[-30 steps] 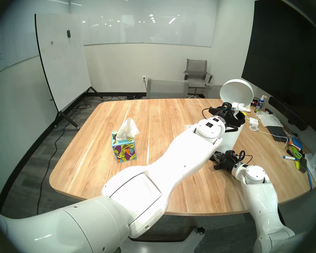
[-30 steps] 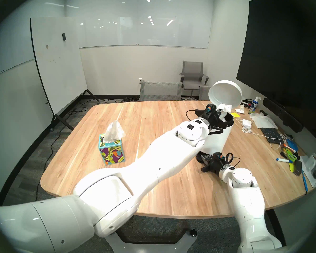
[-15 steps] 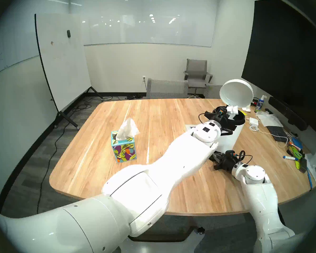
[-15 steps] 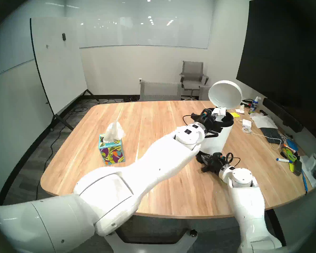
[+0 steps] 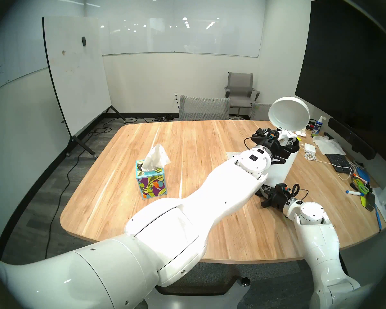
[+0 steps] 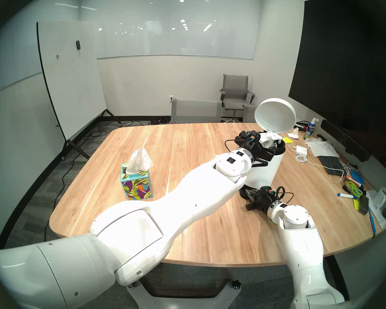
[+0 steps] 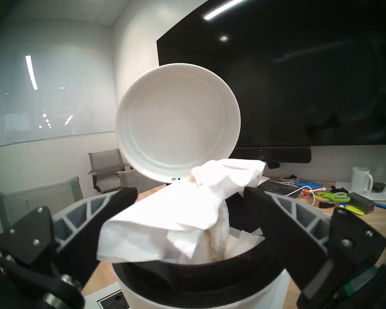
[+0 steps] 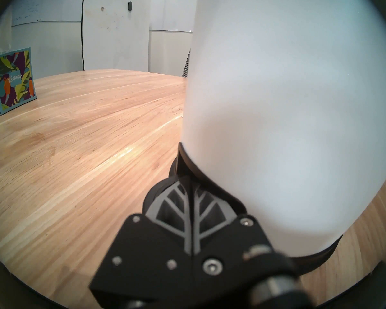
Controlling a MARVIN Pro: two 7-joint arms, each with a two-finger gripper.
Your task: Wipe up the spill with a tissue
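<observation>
Left tool point(image 7: 188, 203): jaws spread wide above the mouth of the white bin; nothing is clamped between the fingers point(image 7: 274, 215).
Used tissue point(image 7: 183, 215): crumpled, white with pale brownish stains, lying loose between the parted fingers and drooping into the bin's opening; whether it still brushes either finger cannot be told.
White bin point(image 5: 281, 168): a tall round pedal bin standing on the right part of the tabletop, with a black inner rim point(image 7: 187, 270) and more crumpled paper inside.
Bin lid point(image 5: 288, 113): tipped up and back, its inner face turned toward the robot.
Right tool point(image 8: 191, 190): jaws closed flat together, tips pressed down at the black foot of the bin where its pedal sits; the pedal itself is mostly hidden under the fingers.
Tissue box point(image 5: 151, 182): cube box printed with bright leaves and birds, standing on the left-centre of the tabletop, well apart from the bin, with a fresh sheet sticking up from its top.
Spill: no blot can be made out on the bare wood in any view; only pale glare streaks run along the grain.
Tabletop point(image 5: 198, 145): light wood with rounded corners.
Clutter: a keyboard point(image 5: 338, 161), green scissors point(image 5: 361, 187), a blue marker point(image 5: 354, 193) and a spray bottle point(image 5: 318, 126) lie along the far right edge.
</observation>
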